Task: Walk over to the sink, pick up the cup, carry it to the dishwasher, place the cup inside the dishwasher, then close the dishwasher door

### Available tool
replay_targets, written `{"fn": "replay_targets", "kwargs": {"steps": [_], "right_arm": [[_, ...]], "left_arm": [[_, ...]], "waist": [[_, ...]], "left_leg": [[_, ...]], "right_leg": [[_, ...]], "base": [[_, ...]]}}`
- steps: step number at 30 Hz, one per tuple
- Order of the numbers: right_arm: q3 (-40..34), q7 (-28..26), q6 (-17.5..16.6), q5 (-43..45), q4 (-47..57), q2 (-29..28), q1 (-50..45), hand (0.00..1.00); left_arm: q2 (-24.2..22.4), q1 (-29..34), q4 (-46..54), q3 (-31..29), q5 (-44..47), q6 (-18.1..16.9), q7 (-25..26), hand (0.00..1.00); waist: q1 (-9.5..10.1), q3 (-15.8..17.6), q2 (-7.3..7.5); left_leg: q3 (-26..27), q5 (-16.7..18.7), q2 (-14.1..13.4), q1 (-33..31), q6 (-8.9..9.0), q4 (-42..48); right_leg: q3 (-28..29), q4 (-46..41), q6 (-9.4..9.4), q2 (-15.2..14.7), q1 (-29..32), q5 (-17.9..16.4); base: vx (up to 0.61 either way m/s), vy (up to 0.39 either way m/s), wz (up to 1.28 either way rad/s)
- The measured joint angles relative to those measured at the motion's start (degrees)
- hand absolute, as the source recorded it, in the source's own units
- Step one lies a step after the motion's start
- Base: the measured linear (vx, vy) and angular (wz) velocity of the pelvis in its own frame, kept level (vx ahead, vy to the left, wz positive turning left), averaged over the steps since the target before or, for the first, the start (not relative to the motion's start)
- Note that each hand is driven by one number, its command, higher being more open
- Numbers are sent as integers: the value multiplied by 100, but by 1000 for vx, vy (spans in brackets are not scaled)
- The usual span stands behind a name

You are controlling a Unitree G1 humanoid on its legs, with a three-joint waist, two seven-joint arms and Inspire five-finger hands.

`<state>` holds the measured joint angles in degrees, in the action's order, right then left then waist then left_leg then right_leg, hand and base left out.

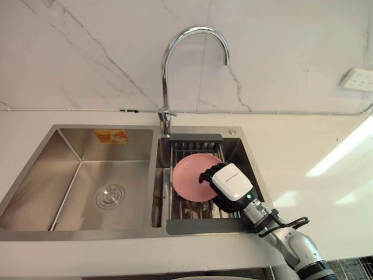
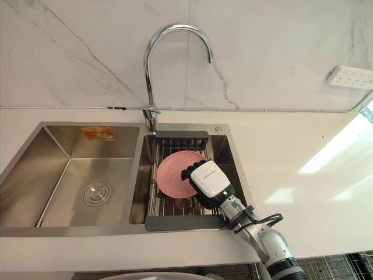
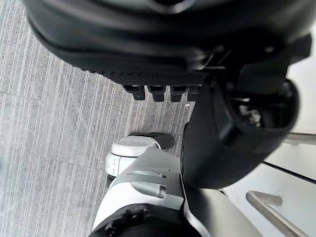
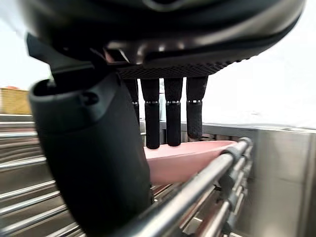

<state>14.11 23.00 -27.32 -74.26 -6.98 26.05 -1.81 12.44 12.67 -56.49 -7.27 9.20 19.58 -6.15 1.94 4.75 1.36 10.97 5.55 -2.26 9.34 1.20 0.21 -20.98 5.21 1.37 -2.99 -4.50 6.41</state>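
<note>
A pink shallow dish (image 1: 187, 175) lies tilted on the wire rack (image 1: 182, 211) in the right basin of the steel sink (image 1: 41, 153); I see no cup. My right hand (image 1: 232, 183) reaches in from the lower right and rests over the dish's right side. In the right wrist view its fingers (image 4: 173, 113) hang straight down onto the pink dish (image 4: 192, 157), with the thumb (image 4: 94, 158) on the near side of the rim, not closed on it. My left hand (image 3: 148, 44) hangs idle over the grey floor, fingers relaxed.
A tall curved faucet (image 1: 166, 76) stands behind the divider between the basins. The left basin (image 1: 87, 175) holds only its drain. White countertop (image 1: 309, 169) runs to the right, and a wall socket (image 1: 356, 79) sits on the marble backsplash.
</note>
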Motion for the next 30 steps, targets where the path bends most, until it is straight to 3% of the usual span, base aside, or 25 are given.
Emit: {"fn": "replay_targets", "kwargs": {"steps": [7,14,17,23,24,30], "right_arm": [[190,93,118,116,-117,248,180,0],[72,-280,359,1091,-32,326,216,0],[-371,-388,542,1517,245,324,394,0],[-1079,-464,598,2140,802,325,645,0],[-1131,-499,572,2231,885,323,660,100],[-1165,-1010,522,2600,1312,304,662,100]], "left_arm": [[-2,3,-14,7,1,-19,-1,100],[-63,36,-16,-3,34,-64,-12,100],[-95,96,-13,-11,35,-117,-11,100],[-142,191,-14,-17,39,-202,-11,100],[-142,197,-17,-17,39,-218,-11,100],[-146,222,-10,-19,90,-205,-4,100]], "waist": [[1,-14,-21],[-1,-19,-106],[-9,-16,-153],[-11,-40,-198],[-13,-41,-197],[-38,-41,-197]], "left_leg": [[-60,-38,-1,-15,7,-21],[-70,-63,-5,-33,-4,-33],[-68,-63,-3,-28,-4,-49],[-14,-59,3,22,-6,-56],[-7,-57,7,27,-7,-58],[18,-55,7,37,-7,-53]], "right_leg": [[-48,1,-10,0,9,7],[-53,2,-14,2,20,9],[-47,2,-14,2,24,10],[19,2,-12,4,23,12],[27,2,-12,2,22,12],[44,2,-11,3,15,13]], "base": [[-2,8,3],[-2,8,2],[6,10,0],[15,23,-5],[7,25,-4],[0,1,-1]]}}
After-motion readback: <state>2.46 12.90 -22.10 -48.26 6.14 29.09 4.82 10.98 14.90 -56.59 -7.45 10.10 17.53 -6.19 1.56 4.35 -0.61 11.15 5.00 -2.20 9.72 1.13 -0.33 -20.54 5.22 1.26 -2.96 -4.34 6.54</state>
